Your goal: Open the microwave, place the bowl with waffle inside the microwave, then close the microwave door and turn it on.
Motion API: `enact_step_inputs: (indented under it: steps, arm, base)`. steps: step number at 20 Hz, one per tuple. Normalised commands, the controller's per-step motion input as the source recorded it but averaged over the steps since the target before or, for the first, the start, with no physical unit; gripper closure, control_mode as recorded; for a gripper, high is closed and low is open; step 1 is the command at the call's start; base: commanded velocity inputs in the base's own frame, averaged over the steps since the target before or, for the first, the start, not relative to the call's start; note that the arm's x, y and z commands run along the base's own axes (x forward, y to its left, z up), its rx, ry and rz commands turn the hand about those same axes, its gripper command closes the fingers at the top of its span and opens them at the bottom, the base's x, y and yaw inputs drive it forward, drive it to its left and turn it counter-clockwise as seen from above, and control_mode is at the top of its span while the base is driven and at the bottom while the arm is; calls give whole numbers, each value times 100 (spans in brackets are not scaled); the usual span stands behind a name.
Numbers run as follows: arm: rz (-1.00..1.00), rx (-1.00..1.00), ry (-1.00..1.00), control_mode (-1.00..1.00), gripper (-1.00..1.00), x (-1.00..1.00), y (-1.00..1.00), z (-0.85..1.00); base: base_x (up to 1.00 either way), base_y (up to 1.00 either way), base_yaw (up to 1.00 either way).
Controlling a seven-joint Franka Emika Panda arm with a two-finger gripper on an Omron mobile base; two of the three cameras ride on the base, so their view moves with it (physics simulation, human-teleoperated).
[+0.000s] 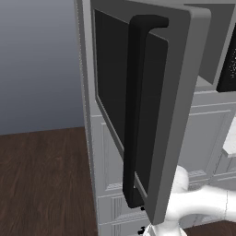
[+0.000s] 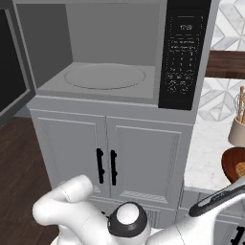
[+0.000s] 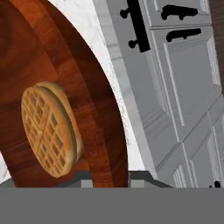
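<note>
Microwave [image 2: 115, 57] open, bowl [image 3: 65, 87] at the end effector.
The microwave door [image 1: 152, 106] stands swung wide left. The bowl with its waffle [image 3: 49, 130] sits on the white surface [image 2: 208, 148] at right; the bowl's rim lies between the end effector's tips, grip unclear.

The microwave [image 2: 115, 52] stands open, its grey cavity bare above a flat round turntable [image 2: 104, 76], with wide free room inside. The microwave door [image 1: 152, 106] swings far out to the left, its tall black bar handle [image 1: 136, 110] jutting forward and blocking that side. On the right, a marble counter [image 2: 208, 153] carries a utensil holder [image 2: 238, 127] beside the bowl with waffle [image 2: 235, 165].
</note>
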Motion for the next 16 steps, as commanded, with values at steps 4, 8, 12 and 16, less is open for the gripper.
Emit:
enact_step_inputs:
  steps: [4,8,12,16]
  arm:
    - [4,0,-47,-100,100,-100,64,46]
    - [3,-1,-38,-100,100,-100,93,49]
    - [0,-8,-26,-100,100,-99,100,57]
    - [4,-12,-24,-100,100,-76,100,74]
  base:
    - [0,0,0]
    - [0,0,0]
    - [0,0,0]
    - [0,0,0]
